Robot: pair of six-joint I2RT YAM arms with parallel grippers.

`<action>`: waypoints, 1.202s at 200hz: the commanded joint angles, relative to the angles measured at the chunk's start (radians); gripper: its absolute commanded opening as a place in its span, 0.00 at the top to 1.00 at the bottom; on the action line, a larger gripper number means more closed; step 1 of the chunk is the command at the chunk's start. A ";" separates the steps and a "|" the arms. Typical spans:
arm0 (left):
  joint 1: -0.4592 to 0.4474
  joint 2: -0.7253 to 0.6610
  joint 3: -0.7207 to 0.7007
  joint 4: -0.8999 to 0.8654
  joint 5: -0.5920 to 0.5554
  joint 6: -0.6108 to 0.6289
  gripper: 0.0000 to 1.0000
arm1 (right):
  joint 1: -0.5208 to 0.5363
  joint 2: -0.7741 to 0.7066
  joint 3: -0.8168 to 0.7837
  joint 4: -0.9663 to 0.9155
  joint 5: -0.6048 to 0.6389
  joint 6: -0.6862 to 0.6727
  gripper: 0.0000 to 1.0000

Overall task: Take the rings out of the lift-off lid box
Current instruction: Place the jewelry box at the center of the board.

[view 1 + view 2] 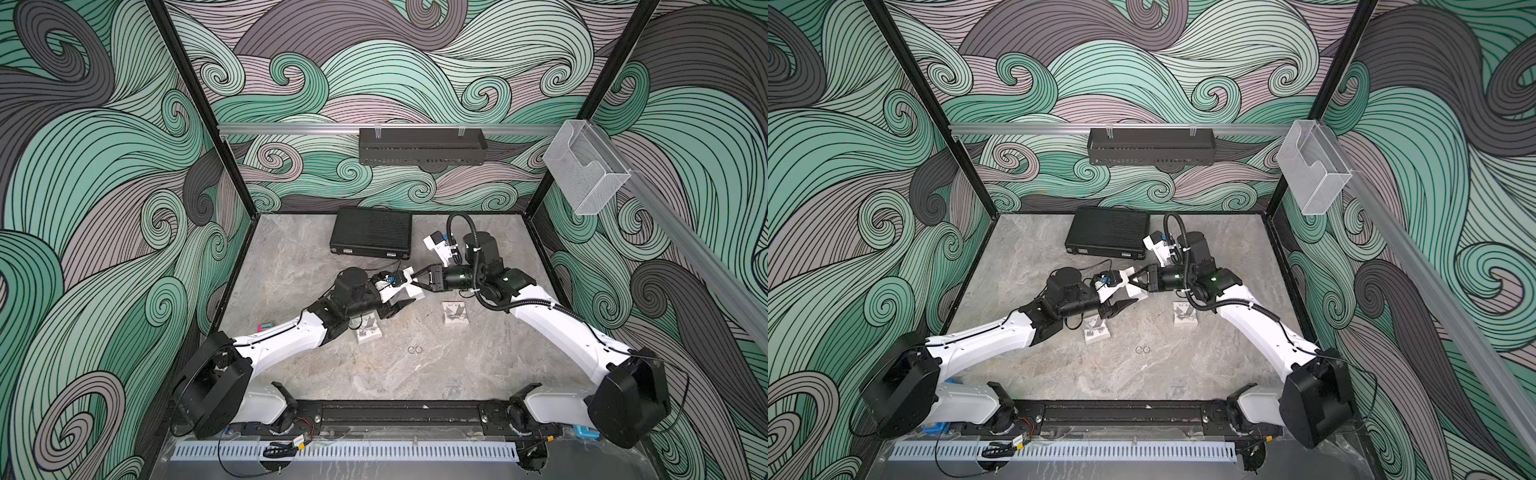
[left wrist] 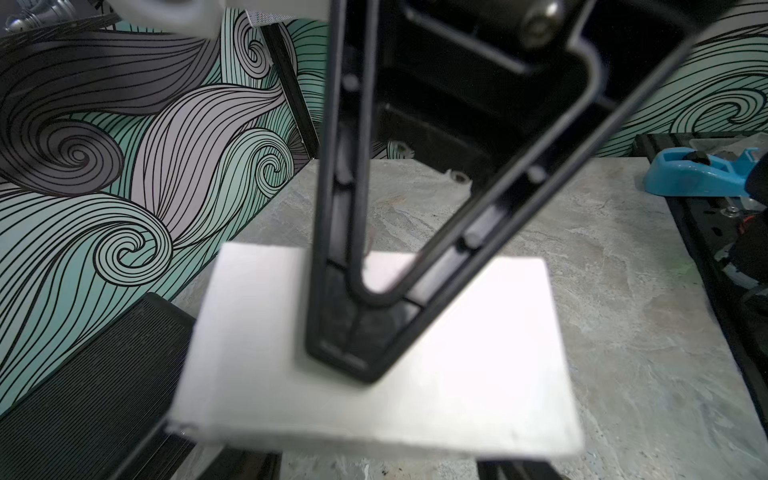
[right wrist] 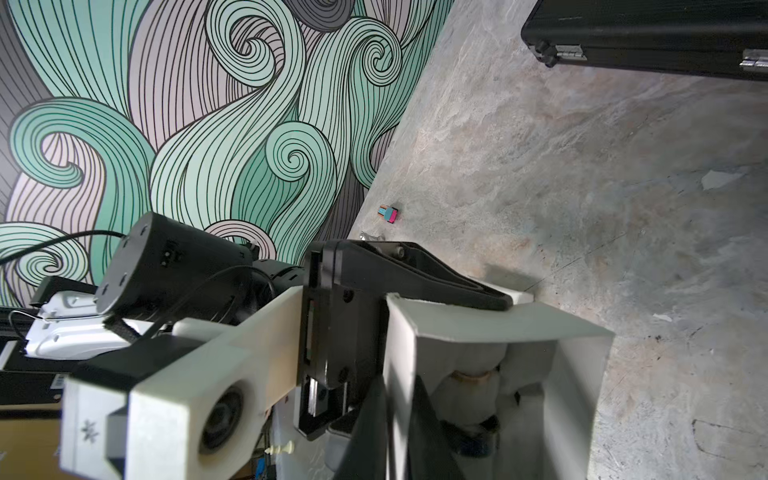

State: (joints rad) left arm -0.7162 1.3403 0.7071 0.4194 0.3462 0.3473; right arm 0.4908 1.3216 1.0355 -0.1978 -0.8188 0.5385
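Observation:
Above the table's middle, a small white open box [image 1: 412, 291] [image 1: 1133, 287] hangs tilted with both grippers on it. My left gripper [image 1: 405, 301] [image 2: 374, 465] is shut on the box [image 2: 457, 353], gripping it from outside. My right gripper [image 1: 415, 286] [image 3: 397, 440] is shut on one thin wall of the box [image 3: 401, 353], one finger inside and one outside. Inside, on white padding, sit a pale ring [image 3: 471, 376] and a dark ring [image 3: 478, 432]. Two silvery rings [image 1: 414, 350] [image 1: 1143, 350] lie side by side on the table nearer the front.
Two small white patterned boxes [image 1: 368, 330] [image 1: 456, 313] lie on the marble table [image 1: 478, 374] under and beside the arms. A black case [image 1: 371, 232] lies at the back. A small pink and teal piece [image 1: 266, 326] sits by the left wall.

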 commanded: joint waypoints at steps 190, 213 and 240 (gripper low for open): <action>0.004 -0.306 -0.195 -0.218 -0.158 -0.094 0.07 | 0.243 0.345 0.184 -0.396 1.013 0.115 1.00; 0.004 -0.313 -0.205 -0.220 -0.159 -0.106 0.07 | 0.261 0.426 0.200 -0.362 1.039 0.137 1.00; 0.004 -0.309 -0.201 -0.233 -0.162 -0.106 0.07 | 0.280 0.500 0.231 -0.347 1.047 0.108 1.00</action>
State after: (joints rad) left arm -0.7162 1.0428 0.5026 0.2153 0.1940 0.2592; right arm 0.7536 1.7760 1.2255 -0.5690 0.1600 0.6365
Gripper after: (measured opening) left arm 0.926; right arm 0.054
